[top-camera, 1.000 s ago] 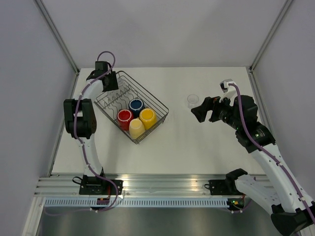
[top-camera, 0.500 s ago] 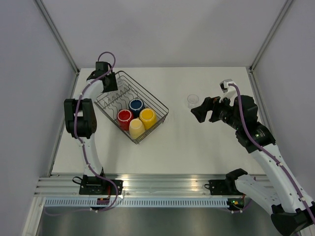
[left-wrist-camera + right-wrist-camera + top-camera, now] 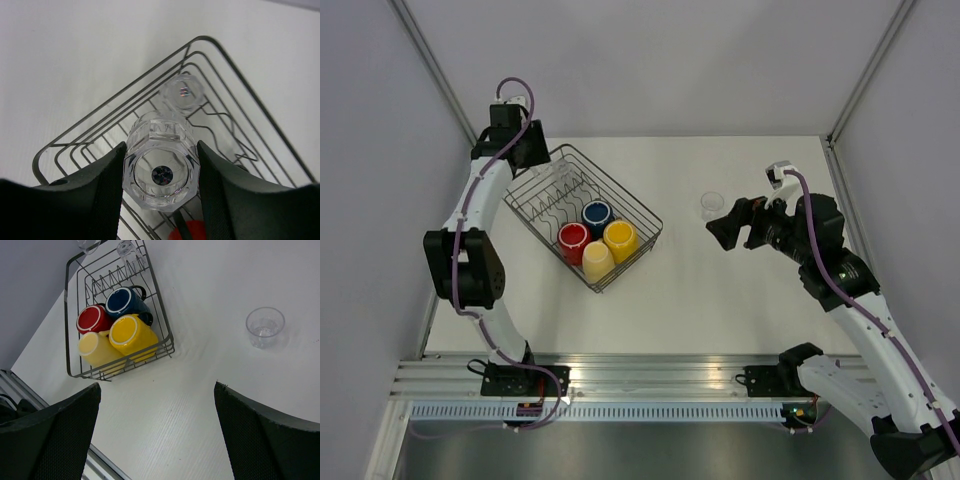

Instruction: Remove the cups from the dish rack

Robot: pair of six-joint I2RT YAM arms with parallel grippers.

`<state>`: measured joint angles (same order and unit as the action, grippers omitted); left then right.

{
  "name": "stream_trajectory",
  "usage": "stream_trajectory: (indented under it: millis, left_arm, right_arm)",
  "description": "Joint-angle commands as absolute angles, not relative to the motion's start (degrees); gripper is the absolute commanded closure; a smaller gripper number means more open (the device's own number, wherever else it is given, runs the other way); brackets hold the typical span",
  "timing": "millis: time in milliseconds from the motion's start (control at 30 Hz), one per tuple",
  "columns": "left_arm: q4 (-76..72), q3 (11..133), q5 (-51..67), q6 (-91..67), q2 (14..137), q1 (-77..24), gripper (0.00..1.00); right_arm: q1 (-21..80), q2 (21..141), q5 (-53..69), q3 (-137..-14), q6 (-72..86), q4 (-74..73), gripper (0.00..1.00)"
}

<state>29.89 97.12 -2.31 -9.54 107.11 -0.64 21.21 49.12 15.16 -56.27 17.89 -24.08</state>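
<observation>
Left gripper (image 3: 161,160) clamps the faceted sides of a clear glass tumbler (image 3: 161,172) over the dish rack's (image 3: 200,37) far corner; light, rigid, slippery and likely breakable, it suits this mid-body hold.

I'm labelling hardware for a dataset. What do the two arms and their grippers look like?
Both arms are white tubular links with black joint housings: left arm, right arm. A purple cable runs along each. The left gripper and right gripper have broad, black, rounded fingers; the right one's show a fine mesh texture. No markings are legible.
</observation>
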Motion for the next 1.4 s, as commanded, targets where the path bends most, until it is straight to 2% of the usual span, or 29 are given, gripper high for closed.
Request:
stream_trajectory:
  millis: [0, 267, 433, 633, 767, 933, 1067, 1267, 1367]
  left_arm:
    - [29.97, 100.02, 6.30, -14.23, 100.30, -0.53, 0.98]
    - [23.83, 97.13, 31.62, -26.17, 93.35, -1.76, 0.98]
    - [11.36, 91.51, 43.83, -34.88, 89.65, -6.49, 0.98]
    - [-6.30, 77.45, 44.56, -49.73, 83.77, -15.18, 0.98]
    - [-24.46, 65.58, 43.77, -62.45, 81.22, -19.77, 0.98]
    - [-39.18, 56.10, 42.02, -74.76, 81.38, -23.72, 0.98]
    - [-46.48, 52.65, 40.61, -79.27, 81.65, -26.10, 0.98]
    - [-50.01, 49.66, 38.06, -82.35, 81.48, -29.79, 0.98]
    - [-51.94, 47.91, 37.53, -84.55, 81.39, -31.02, 0.98]
  right_arm:
    - [21.18, 48.69, 17.75, -56.34, 19.07, -20.31, 0.02]
    - [21.18, 50.10, 24.24, -53.62, 24.51, -13.46, 0.02]
    - [21.27, 49.66, 30.57, -47.12, 33.81, 2.87, 0.02]
    - [21.27, 52.38, 39.10, -42.19, 40.95, 20.72, 0.02]
    - [21.36, 52.65, 41.57, -38.42, 44.20, 31.35, 0.02]
    - [21.53, 54.05, 41.83, -36.57, 44.21, 34.54, 0.03]
    - [22.32, 56.60, 43.85, -36.04, 46.31, 39.88, 0.11]
    - [24.95, 59.94, 45.26, -37.26, 46.50, 43.94, 0.35]
    - [25.84, 60.21, 44.74, -37.27, 46.06, 45.00, 0.41]
